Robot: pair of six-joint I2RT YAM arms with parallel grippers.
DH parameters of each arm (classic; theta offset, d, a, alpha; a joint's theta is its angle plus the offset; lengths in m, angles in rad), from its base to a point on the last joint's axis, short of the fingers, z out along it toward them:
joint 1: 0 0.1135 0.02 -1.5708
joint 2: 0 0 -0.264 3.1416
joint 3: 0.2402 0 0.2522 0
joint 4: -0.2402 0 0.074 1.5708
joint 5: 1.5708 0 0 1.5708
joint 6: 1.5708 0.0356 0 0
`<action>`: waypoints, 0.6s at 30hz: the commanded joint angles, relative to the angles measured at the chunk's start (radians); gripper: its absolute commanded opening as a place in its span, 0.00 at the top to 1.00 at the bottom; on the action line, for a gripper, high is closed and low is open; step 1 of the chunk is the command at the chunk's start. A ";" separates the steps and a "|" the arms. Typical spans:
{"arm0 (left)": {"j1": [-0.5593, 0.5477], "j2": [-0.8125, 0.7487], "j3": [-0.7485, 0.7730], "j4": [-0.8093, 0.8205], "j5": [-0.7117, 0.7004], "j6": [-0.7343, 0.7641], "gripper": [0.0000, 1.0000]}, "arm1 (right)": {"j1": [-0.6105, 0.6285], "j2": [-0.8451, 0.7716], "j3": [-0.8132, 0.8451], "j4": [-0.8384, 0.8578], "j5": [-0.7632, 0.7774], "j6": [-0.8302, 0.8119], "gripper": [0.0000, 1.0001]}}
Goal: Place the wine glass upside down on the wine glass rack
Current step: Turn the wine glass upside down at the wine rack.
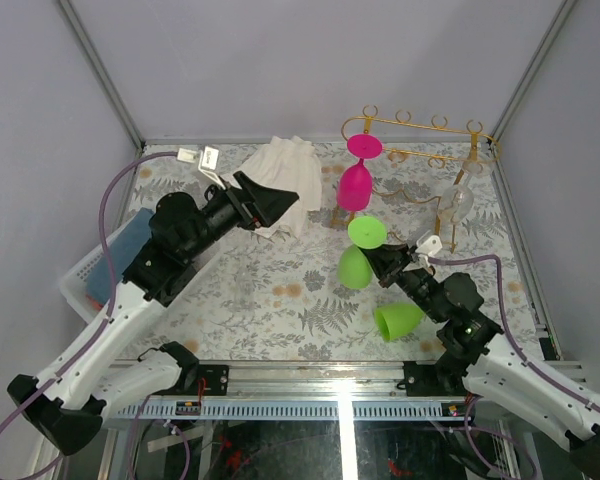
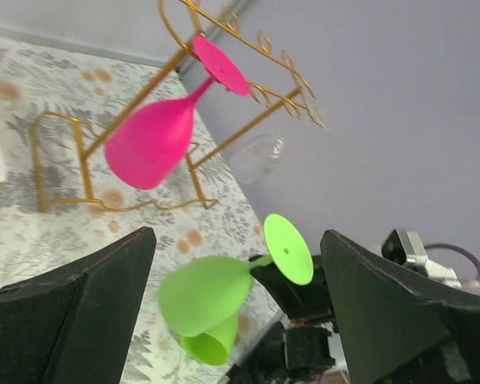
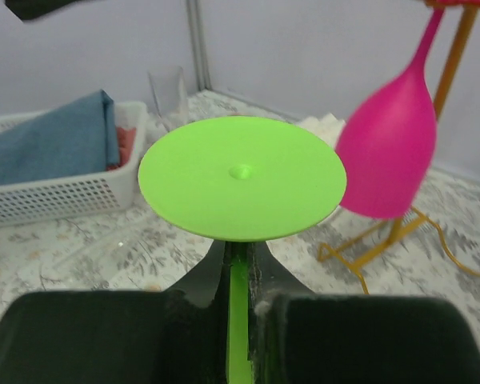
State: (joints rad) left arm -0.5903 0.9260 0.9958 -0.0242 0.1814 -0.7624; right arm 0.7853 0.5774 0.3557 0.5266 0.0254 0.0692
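Observation:
My right gripper [image 1: 373,255] is shut on the thin stem of a lime-green wine glass [image 1: 355,266], held above the table with its round foot [image 3: 240,176] facing the right wrist camera. The gold wire wine glass rack [image 1: 420,128] stands at the back right. A pink glass [image 1: 356,184] and a clear glass [image 1: 458,200] hang upside down from it. My left gripper [image 1: 280,205] hovers open left of the rack, apart from the green glass [image 2: 204,292] and holding nothing. A second green glass [image 1: 398,320] lies on its side near the right arm.
A crumpled white cloth [image 1: 290,175] lies at the back centre, under the left gripper. A white plastic basket [image 1: 85,275] with a blue cloth [image 3: 56,144] sits at the left edge. Metal frame posts and grey walls close in the table.

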 commanded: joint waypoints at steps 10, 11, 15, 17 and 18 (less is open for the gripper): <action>0.142 0.112 0.111 -0.155 -0.035 0.225 0.15 | -0.026 0.055 0.163 -0.407 0.185 -0.033 1.00; 0.149 0.116 0.110 -0.156 -0.038 0.232 0.15 | -0.051 0.061 0.158 -0.386 0.153 -0.034 1.00; 0.184 0.131 0.101 -0.155 -0.047 0.259 0.15 | -0.206 0.070 0.143 -0.290 -0.075 -0.014 1.00; 0.200 0.135 0.091 -0.149 -0.046 0.265 0.14 | -0.261 0.082 0.148 -0.256 -0.168 -0.014 1.00; 0.208 0.135 0.084 -0.144 -0.038 0.266 0.14 | -0.281 0.091 0.151 -0.239 -0.202 -0.014 1.00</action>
State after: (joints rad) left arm -0.4110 1.0599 1.0687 -0.1890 0.1520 -0.5446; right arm 0.5842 0.6548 0.4683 0.1585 0.0345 0.0536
